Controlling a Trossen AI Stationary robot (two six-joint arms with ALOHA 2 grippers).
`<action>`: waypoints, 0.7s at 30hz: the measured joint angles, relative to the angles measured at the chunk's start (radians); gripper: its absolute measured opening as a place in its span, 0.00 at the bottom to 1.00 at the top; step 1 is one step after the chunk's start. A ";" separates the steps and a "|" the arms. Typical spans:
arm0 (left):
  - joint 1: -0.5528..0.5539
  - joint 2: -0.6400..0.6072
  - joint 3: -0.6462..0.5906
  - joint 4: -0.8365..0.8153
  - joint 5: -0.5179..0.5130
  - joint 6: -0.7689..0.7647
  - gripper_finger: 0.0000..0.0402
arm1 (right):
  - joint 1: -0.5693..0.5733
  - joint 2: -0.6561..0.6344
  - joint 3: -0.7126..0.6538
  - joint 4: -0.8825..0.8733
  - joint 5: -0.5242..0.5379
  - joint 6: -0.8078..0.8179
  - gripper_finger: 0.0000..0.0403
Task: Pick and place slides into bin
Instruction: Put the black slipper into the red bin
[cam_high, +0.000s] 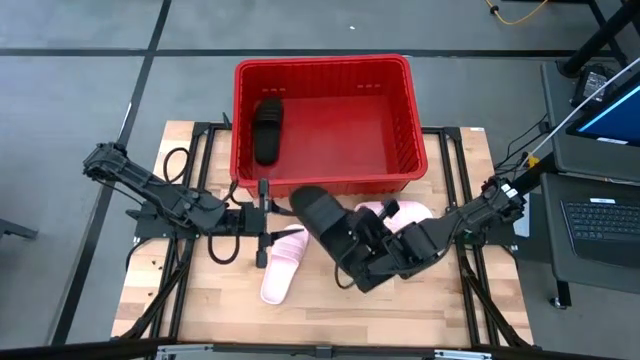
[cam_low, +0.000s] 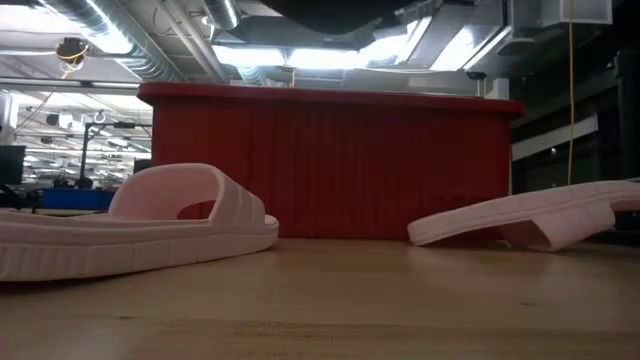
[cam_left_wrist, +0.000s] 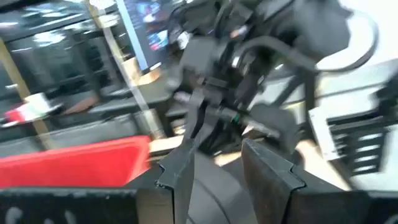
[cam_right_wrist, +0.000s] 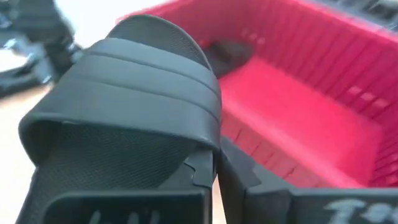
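The red bin (cam_high: 415, 130) stands at the table's far side, with one black slide (cam_high: 268, 130) lying inside along its left wall. My right gripper (cam_high: 345, 242) is shut on the second black slide (cam_high: 318, 212), held just before the bin's near wall. One pink slide (cam_high: 283, 265) lies strap up on the table. The other pink slide (cam_high: 398, 213) lies by my right arm and, in the low view (cam_low: 530, 215), rests with its strap down. My left gripper (cam_high: 262, 222) is open and empty, left of the held slide. My right gripper pinches the black slide at one side, where the strap meets the sole (cam_right_wrist: 208, 158). One finger is inside under the strap and one is outside. The fingers come slanting from the table's near right. The slide is lifted clear of the table.
The bin's inside (cam_high: 350, 130) is bare red floor apart from the one black slide. Black frame rails (cam_high: 455, 160) run along the table's sides. A desk with a laptop (cam_high: 600, 215) stands off the table's right edge.
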 joint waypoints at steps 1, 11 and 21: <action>0.000 0.008 0.009 -0.013 -0.021 0.001 0.32 | -0.010 0.000 0.003 0.000 0.021 -0.005 0.03; 0.007 0.071 0.053 -0.052 -0.105 0.021 0.32 | -0.137 0.000 0.004 0.009 0.084 -0.041 0.03; 0.063 0.154 0.094 -0.050 -0.286 0.227 0.32 | -0.198 0.000 0.004 0.063 0.100 -0.157 0.03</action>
